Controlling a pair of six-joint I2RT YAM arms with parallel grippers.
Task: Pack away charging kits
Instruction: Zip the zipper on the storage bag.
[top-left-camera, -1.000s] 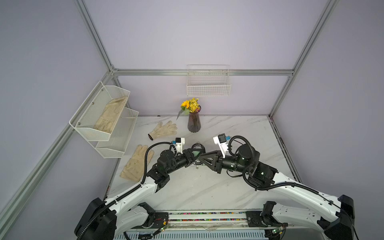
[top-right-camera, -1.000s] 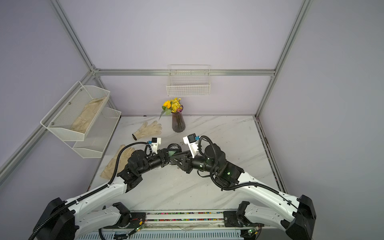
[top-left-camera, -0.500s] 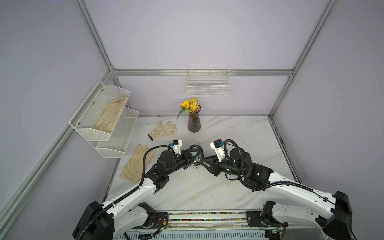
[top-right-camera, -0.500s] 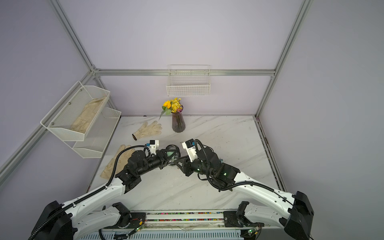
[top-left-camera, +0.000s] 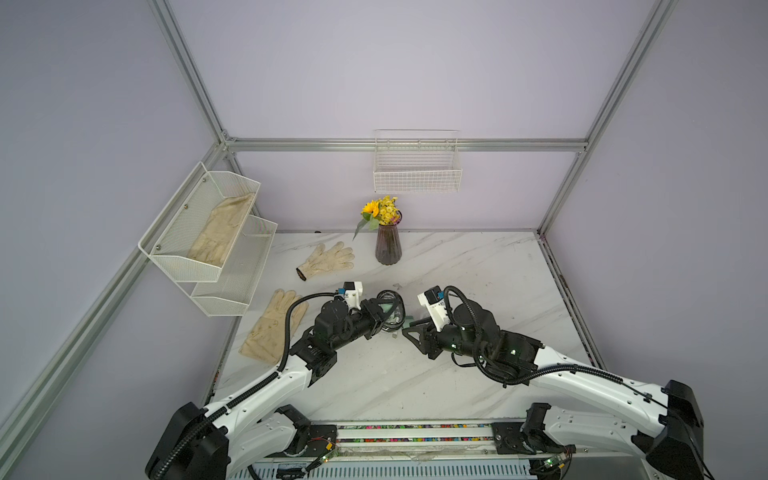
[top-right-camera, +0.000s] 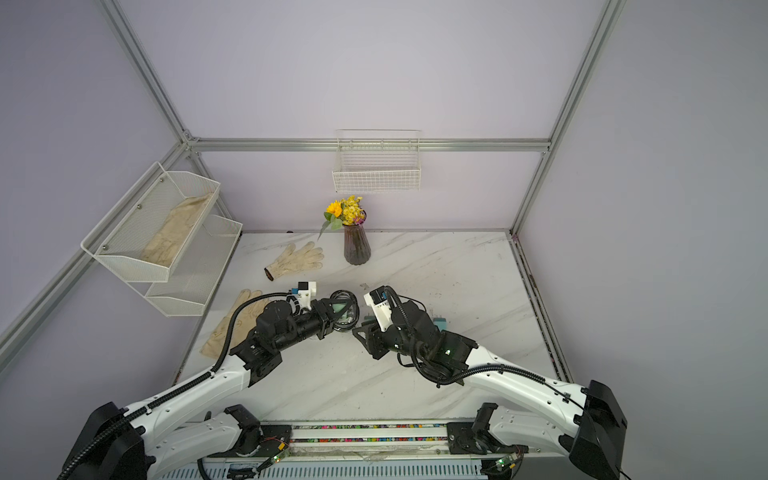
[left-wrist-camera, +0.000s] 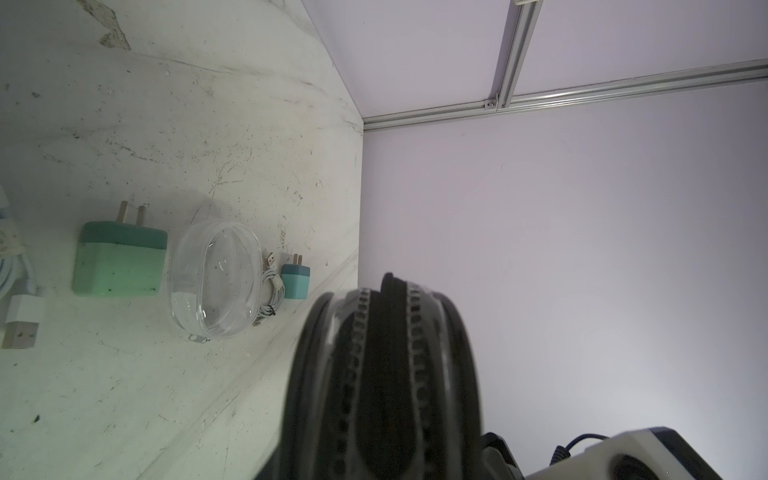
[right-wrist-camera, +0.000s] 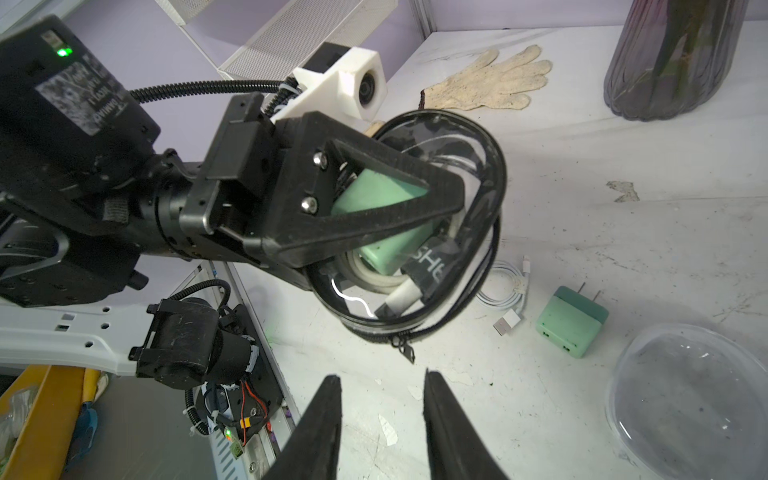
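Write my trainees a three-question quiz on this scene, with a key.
1. True or false: the right gripper is shut on a cable.
2. What does the black-rimmed case in the left gripper contain? A) a glove; B) a mint-green charger and coiled cable; C) nothing.
3. How many cream gloves show in both top views?
Key: 1 false, it is open and empty; 2 B; 3 three, one in the wall rack, two on the table.
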